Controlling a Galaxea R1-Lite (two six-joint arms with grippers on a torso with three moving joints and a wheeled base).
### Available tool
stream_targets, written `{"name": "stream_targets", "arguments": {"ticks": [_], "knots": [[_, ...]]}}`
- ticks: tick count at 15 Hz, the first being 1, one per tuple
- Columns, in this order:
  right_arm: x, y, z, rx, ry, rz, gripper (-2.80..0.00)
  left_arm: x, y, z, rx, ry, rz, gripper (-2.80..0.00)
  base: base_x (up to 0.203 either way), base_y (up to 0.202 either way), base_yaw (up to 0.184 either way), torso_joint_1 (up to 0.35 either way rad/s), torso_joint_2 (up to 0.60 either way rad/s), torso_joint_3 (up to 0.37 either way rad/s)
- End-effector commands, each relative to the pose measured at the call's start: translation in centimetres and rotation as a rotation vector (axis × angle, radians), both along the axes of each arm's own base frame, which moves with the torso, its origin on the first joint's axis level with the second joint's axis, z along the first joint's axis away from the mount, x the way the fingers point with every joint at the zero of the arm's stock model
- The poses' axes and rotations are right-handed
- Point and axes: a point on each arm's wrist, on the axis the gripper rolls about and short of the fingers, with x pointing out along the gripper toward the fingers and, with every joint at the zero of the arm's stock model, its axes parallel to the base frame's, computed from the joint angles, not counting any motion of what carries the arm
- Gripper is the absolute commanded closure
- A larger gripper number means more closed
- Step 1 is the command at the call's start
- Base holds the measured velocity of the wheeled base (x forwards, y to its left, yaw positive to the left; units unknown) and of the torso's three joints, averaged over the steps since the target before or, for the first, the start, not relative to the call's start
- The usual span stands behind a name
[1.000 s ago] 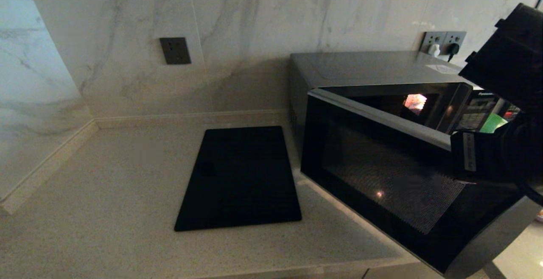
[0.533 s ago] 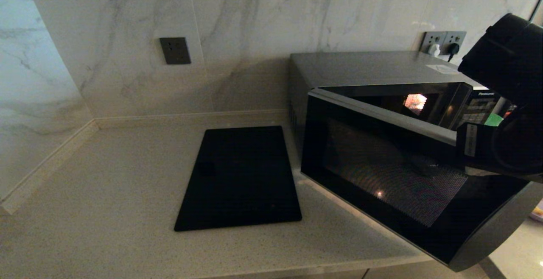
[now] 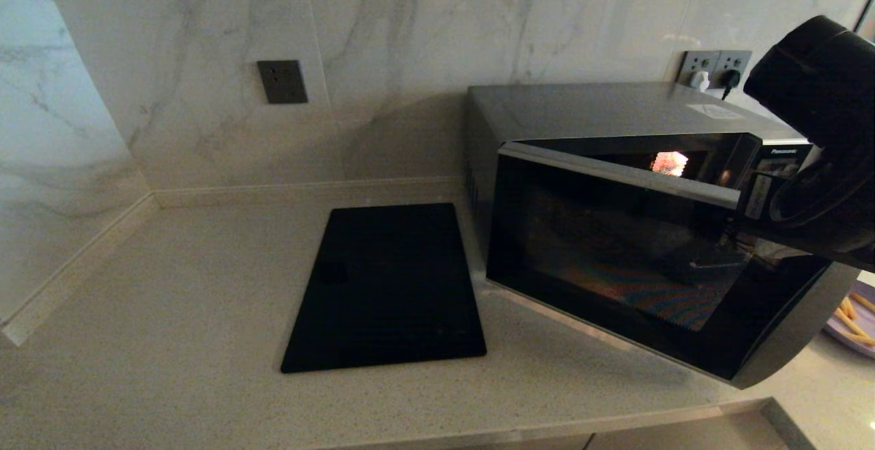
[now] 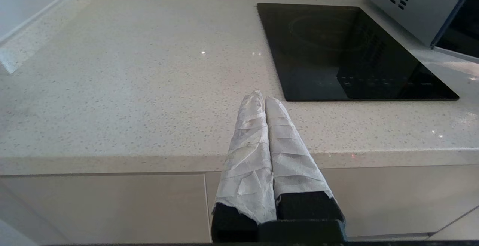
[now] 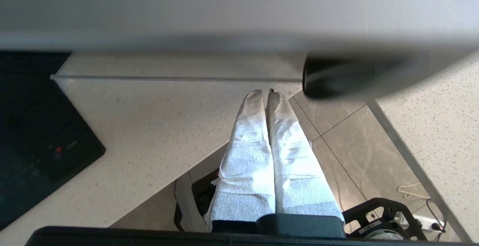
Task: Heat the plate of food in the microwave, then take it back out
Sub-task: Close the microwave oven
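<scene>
We see the microwave (image 3: 615, 231) standing at the right of the pale speckled bench (image 3: 171, 299), its dark glass door (image 3: 615, 265) swung partly out from the body, hinged at the left, with a small lit patch visible inside. The right arm reaches in from the right edge of the head view and sits against the free end of that door; its right end effector (image 5: 265, 94) has its white-wrapped fingers (image 5: 247, 145) pressed together and grips nothing. In the right wrist view a blurred grey edge, probably the door's top, lies just above the fingertips.

The plate of food (image 3: 854, 316) rests on the bench at the far right, outside the microwave, mostly hidden behind the door's corner; we can make out only a lilac rim and a few orange sticks.

A flat black slab (image 3: 389, 286) lies on the bench just left of the microwave. The left end effector (image 4: 262, 98) is parked off the bench's front edge, fingers closed together and empty.
</scene>
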Motion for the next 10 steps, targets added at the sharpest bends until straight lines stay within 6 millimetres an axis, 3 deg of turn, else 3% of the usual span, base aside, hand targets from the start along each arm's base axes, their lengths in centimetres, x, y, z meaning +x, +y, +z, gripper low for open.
{"name": "stream_targets", "arguments": {"ticks": [1,10], "knots": [[0.9,-0.6,-0.4,-0.008,0.017,-0.041,0.0,0.0,0.0,0.0,-0.001,0.001,0.001,0.0,0.0,0.0,0.0,0.0,0.0,0.0],[6.5,-4.1,-1.1,-0.011,-0.056,-0.172,0.0,0.0,0.0,0.0,-0.001,0.001,0.001,0.0,0.0,0.0,0.0,0.0,0.0,0.0]]}}
